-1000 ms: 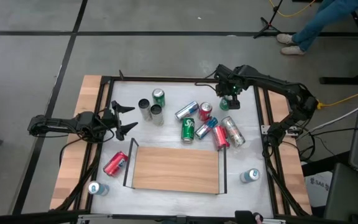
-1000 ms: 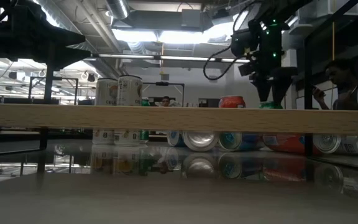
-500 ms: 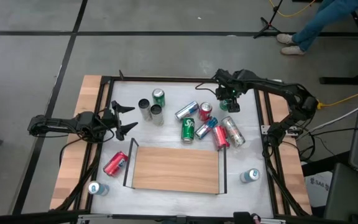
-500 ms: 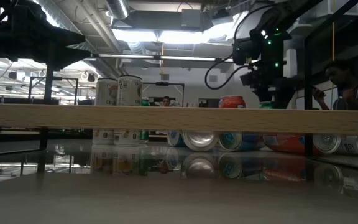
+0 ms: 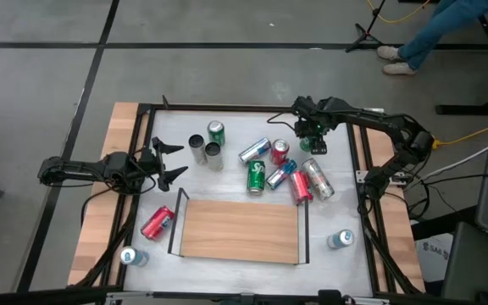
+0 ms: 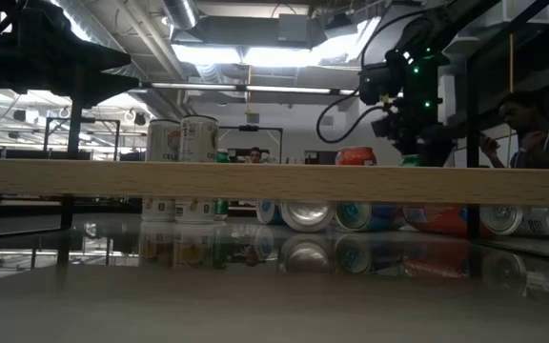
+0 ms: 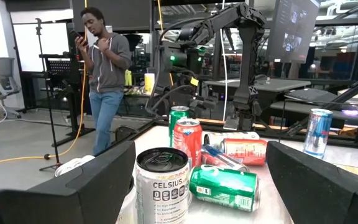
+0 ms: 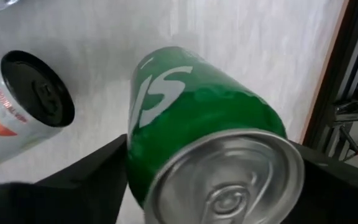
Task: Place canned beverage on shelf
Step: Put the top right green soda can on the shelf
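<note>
Straddling the upright green can far beyond the shelf, the right tool is unclenched, so an off-centre squeeze could topple it toward the neighbouring red can.

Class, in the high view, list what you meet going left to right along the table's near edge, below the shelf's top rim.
Silver can → red can → shelf → silver-and-blue can.
</note>
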Tool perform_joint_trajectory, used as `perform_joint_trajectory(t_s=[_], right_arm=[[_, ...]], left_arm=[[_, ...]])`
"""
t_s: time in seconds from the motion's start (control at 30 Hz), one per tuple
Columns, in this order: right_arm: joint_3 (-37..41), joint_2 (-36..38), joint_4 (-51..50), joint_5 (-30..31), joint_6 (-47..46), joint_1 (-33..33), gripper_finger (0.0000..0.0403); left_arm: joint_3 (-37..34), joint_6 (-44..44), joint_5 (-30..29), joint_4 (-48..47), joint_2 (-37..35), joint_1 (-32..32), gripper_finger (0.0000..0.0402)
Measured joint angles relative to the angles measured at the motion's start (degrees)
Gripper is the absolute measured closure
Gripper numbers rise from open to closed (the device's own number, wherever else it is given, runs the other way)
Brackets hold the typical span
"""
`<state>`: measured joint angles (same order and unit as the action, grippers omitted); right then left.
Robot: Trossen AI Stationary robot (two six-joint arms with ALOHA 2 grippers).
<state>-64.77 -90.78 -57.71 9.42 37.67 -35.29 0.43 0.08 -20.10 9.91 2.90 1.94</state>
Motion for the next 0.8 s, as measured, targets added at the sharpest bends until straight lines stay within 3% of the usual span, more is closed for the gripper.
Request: perform_joint_trajectory(t_s=[0.13,0.53,0.8], right_arm=[[-0.02,0.04,0.42,-0.36,0.00,0.00,0.0113],[-0.19,0.04,0.29,-1.31,-1.27,0.00,0.0108],[-6.24,-0.22,-6.36,-1.93,-1.99,0.11,0.0109]], left_arm=[[-0.01,0.00,0.02,0.01,-0.01,-0.01,0.0047],[0.00,0.01,0.00,0.01,-0.01,-0.01,0.0047],[0.02,0.00,0.00,-0.01,-0.02,0.00,0.0047]])
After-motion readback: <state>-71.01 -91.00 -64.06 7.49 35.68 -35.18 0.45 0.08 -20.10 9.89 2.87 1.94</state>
